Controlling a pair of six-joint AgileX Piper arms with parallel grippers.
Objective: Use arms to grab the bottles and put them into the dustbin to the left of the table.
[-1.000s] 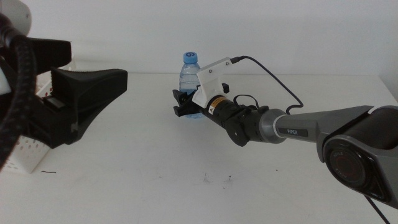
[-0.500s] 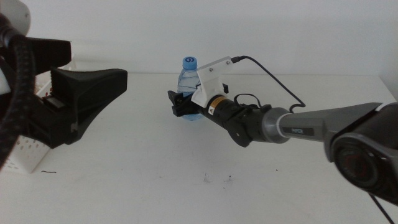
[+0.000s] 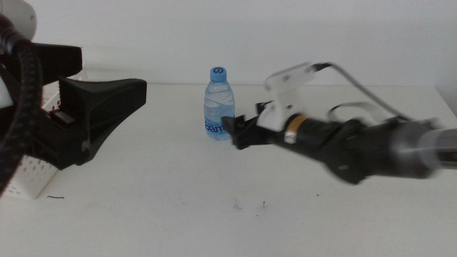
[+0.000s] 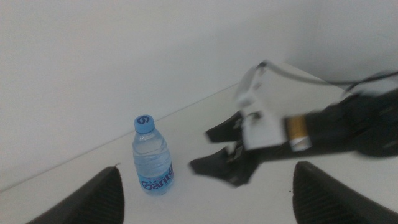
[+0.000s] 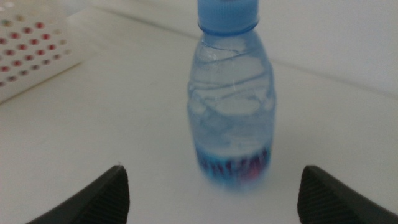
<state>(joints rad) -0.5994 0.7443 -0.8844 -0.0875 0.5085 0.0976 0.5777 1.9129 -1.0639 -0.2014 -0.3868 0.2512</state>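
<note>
A clear water bottle (image 3: 218, 105) with a blue cap stands upright near the table's far edge. My right gripper (image 3: 235, 133) is just to its right, low over the table, blurred, with its jaws open and pointed at the bottle's base without touching it. In the right wrist view the bottle (image 5: 233, 112) stands ahead of the two open jaws, not between them. My left gripper (image 3: 111, 86) hangs open in the left foreground, above the dustbin (image 3: 28, 175). The left wrist view shows the bottle (image 4: 152, 155) and the right gripper (image 4: 219, 149) apart.
The white perforated dustbin sits at the table's left edge, mostly hidden behind my left arm and its black cable (image 3: 21, 107). The white table (image 3: 178, 214) carries a few dark specks near the front.
My right gripper was around the bottle's lower part; it has drawn back to the right and now sits clear of it. The bottle still stands in place. The left arm has not moved.
</note>
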